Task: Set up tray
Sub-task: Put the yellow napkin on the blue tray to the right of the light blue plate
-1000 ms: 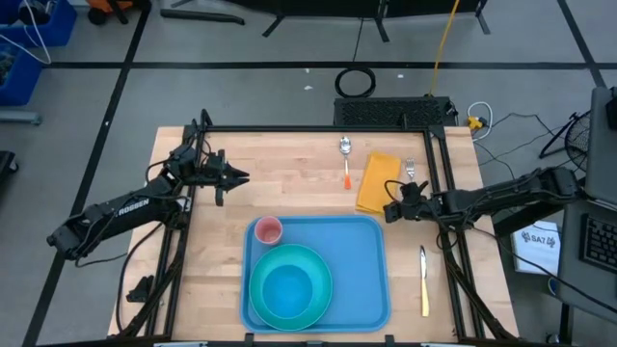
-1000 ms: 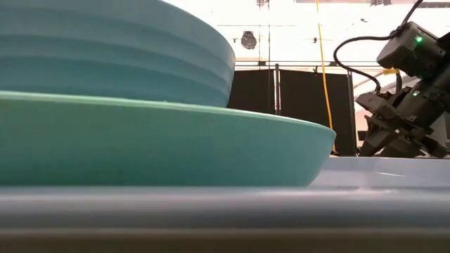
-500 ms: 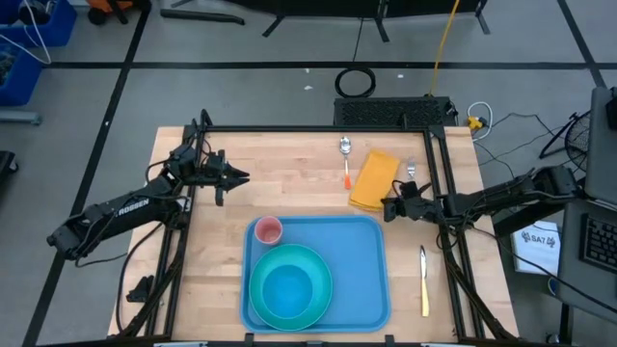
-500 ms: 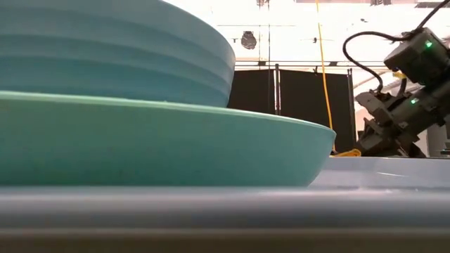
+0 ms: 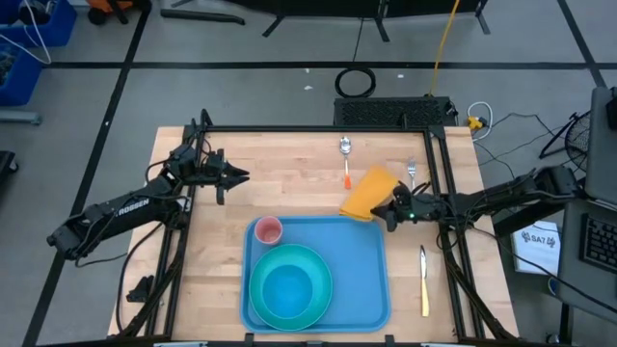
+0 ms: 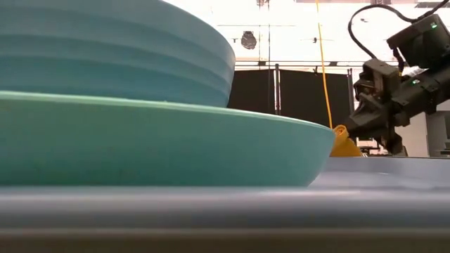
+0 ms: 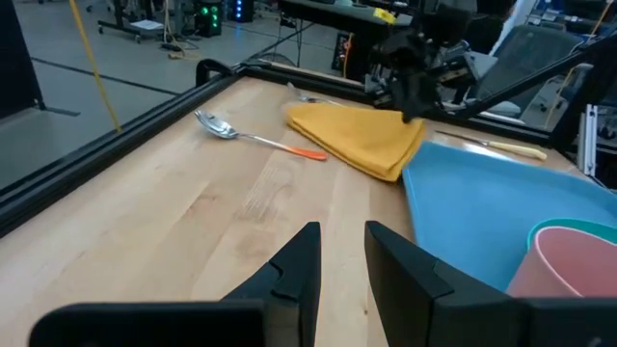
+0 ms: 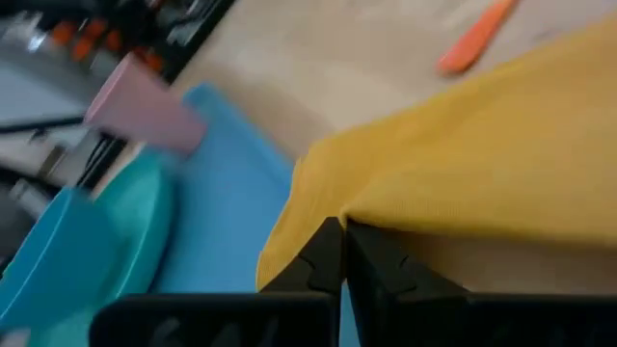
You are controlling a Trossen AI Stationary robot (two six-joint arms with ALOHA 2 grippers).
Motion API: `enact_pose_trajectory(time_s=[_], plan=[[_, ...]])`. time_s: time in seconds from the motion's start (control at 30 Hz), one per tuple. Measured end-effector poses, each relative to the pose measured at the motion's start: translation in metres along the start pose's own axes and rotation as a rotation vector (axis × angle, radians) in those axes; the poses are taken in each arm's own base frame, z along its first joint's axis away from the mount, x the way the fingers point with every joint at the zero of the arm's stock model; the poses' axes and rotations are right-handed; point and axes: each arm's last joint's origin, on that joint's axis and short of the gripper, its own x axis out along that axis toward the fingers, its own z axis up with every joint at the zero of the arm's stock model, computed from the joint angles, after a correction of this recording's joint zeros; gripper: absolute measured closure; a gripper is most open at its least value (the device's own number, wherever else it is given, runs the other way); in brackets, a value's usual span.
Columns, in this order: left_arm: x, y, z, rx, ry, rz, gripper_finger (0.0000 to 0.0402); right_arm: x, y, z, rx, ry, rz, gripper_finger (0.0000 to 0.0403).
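The light-blue tray (image 5: 362, 260) lies at the table's near middle. It carries a teal plate (image 5: 308, 262) with a blue bowl (image 5: 287, 292) on it, and a pink cup (image 5: 267, 229). Just beyond the tray's far right corner a yellow-orange napkin (image 5: 366, 196) lies askew, and my right gripper (image 5: 391, 211) is shut on it. My left gripper (image 5: 237, 177) hovers over the table's far left, its fingers (image 7: 301, 258) a little apart with nothing between them. My right gripper pinches the napkin's edge (image 8: 359, 216) at its near right end between its two fingers, coming from the table's right and slanting down. That end is raised a little (image 6: 343, 144); the rest of the cloth lies slack on the table.
A spoon with an orange handle (image 5: 345, 161) lies beyond the napkin, a fork (image 5: 411, 170) to the napkin's right, and a knife (image 5: 422, 280) right of the tray. Black frame rails (image 5: 439, 164) run along the table's sides. Bare wood lies between my left gripper and the spoon.
My right gripper has shut on the napkin's near end. The napkin has turned about and slid toward the tray: its near end has swung toward the table's left and its far end has come nearer.
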Motion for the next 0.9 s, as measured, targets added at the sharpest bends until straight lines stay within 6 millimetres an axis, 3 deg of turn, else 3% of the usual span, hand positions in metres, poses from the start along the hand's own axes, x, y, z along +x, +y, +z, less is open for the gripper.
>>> enact_pose_trajectory(time_s=[0.4, 0.9], plan=[[0.0, 0.0, 0.0, -0.006, 0.0, 0.003, 0.0314, -0.002, 0.045, 0.003, 0.008, 0.146, 0.249, 0.0402], [0.0, 0.0, 0.0, -0.026, 0.0, 0.016, 0.0314, 0.001, 0.058, -0.044, 0.136, 0.432, 0.204, 0.0403]])
